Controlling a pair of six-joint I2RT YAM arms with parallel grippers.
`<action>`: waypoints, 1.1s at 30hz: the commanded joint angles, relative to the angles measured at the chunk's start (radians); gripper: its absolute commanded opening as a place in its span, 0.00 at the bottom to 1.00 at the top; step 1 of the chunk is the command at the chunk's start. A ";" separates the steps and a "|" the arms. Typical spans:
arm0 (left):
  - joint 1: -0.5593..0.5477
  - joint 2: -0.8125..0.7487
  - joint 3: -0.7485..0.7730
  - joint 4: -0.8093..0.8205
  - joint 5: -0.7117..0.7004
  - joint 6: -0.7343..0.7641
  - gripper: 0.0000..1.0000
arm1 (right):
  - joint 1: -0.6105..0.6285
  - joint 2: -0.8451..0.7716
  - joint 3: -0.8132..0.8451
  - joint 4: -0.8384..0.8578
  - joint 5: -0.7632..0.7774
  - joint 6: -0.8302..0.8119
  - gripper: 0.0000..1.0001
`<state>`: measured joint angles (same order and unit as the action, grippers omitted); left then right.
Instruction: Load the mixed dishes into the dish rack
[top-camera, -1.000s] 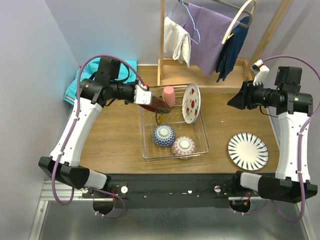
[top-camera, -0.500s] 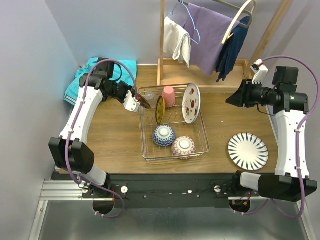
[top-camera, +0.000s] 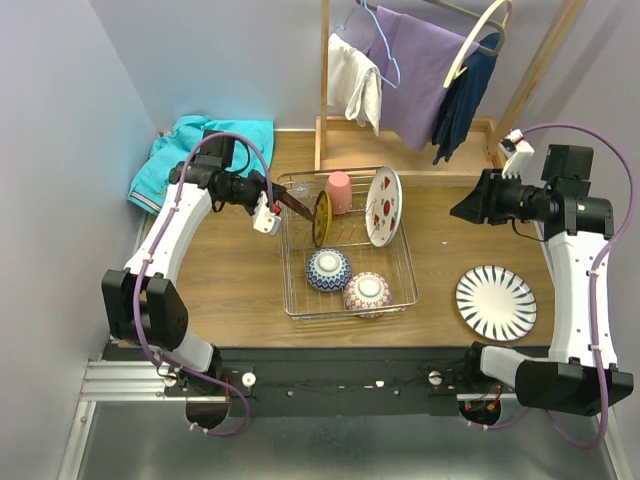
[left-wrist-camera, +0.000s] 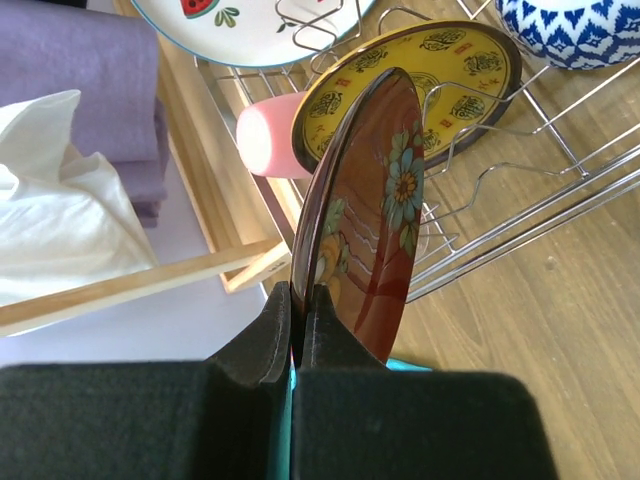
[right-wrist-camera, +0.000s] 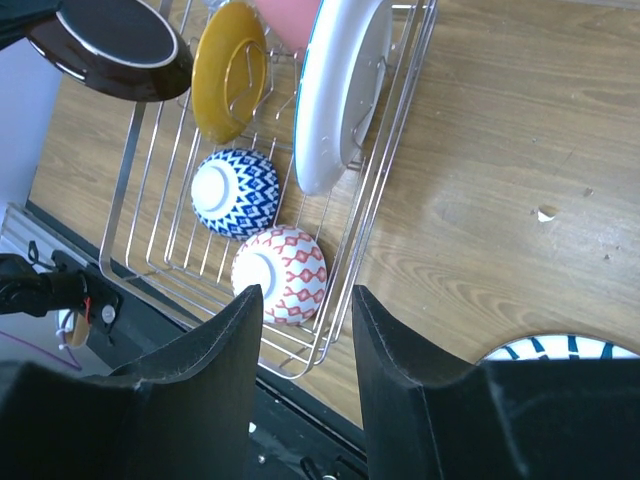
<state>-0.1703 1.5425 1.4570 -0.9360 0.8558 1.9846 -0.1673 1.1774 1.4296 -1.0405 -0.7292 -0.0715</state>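
Pinching is the weak point: the left hand (left-wrist-camera: 297, 300) is clamped tight on only the rim of the dark red plate (left-wrist-camera: 375, 220), which hangs on edge above the far left corner of the dish rack (top-camera: 340, 313), just left of the yellow plate (top-camera: 321, 219) standing in the wires. With so little of the rim caught, the plate could swing or slip out as it is lowered, and a drop onto bare wire might chip it. A tilted descent could also knock the yellow plate over toward the pink cup (top-camera: 338, 192) and the white plate with red fruit motifs (top-camera: 382, 207) beyond it, or leave the red plate's edge sitting on the rack's side wall instead of between prongs. The blue-patterned bowl (top-camera: 327, 270) and pink-patterned bowl (top-camera: 367, 293) sit upside down at the near end, out of the way. The right hand (right-wrist-camera: 305, 305) hovers empty, fingers partly spread, over the right of the table (top-camera: 230, 290), where a blue striped plate (top-camera: 496, 302) waits.
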 joint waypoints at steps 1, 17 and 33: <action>0.003 -0.041 -0.055 0.241 0.075 0.547 0.00 | -0.001 -0.021 -0.032 0.020 0.019 0.004 0.48; -0.009 -0.300 -0.259 0.938 0.100 -0.233 0.00 | 0.184 0.100 0.175 0.029 0.114 -0.045 0.73; -0.072 -0.400 -0.216 0.637 0.023 -0.441 0.00 | 1.013 0.314 0.430 0.250 0.596 -0.465 0.93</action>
<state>-0.2249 1.1931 1.2037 -0.2981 0.8925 1.6444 0.6861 1.5146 1.9072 -0.9546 -0.3103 -0.3763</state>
